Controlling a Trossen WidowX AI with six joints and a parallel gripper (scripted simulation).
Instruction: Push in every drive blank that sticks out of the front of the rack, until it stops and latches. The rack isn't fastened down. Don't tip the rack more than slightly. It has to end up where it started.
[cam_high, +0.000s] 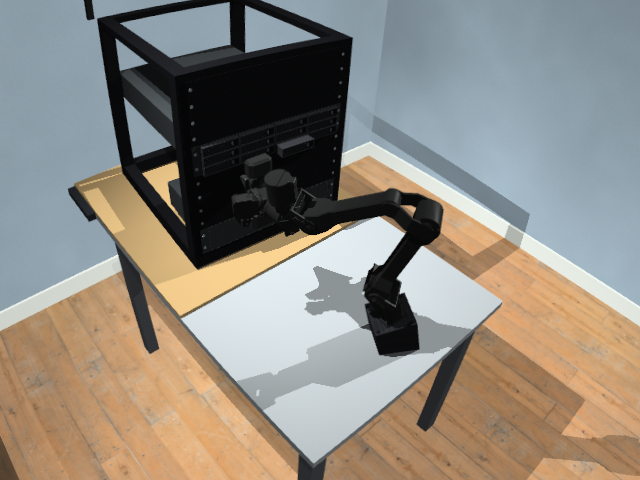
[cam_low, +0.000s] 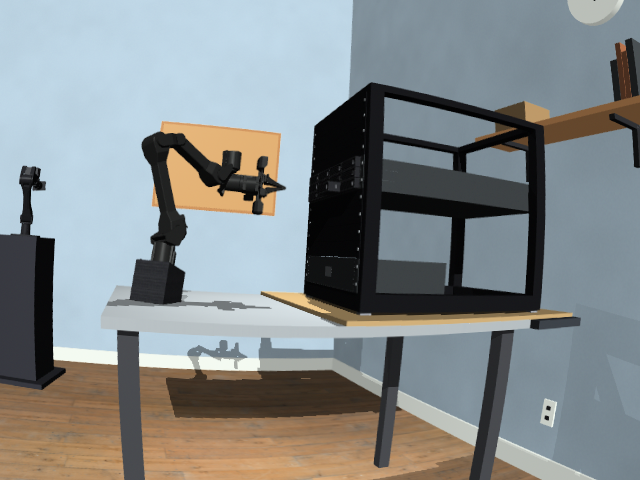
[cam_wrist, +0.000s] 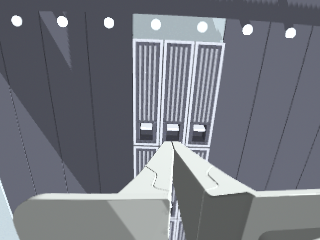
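Closed gripper points left of a protruding drive blank at the rack front.

In the exterior view, from left to right: the arm's base stands at the left end of the table; the gripper points right with its fingers pressed together into a wedge and nothing between them, apart from the rack, which rests on a tan board on the right. In the top view, 1 drive blank sticks out of the bay row, right of the wrist; others, if any, are hidden. The wrist view shows the fingertips aimed at a row of 3 blanks. The blank looks like a stiff, light sled that needs no grasp: press squarely on its flat face near the centre. The unfastened rack probably slides or tips under a hard, high shove, so push slowly and level.
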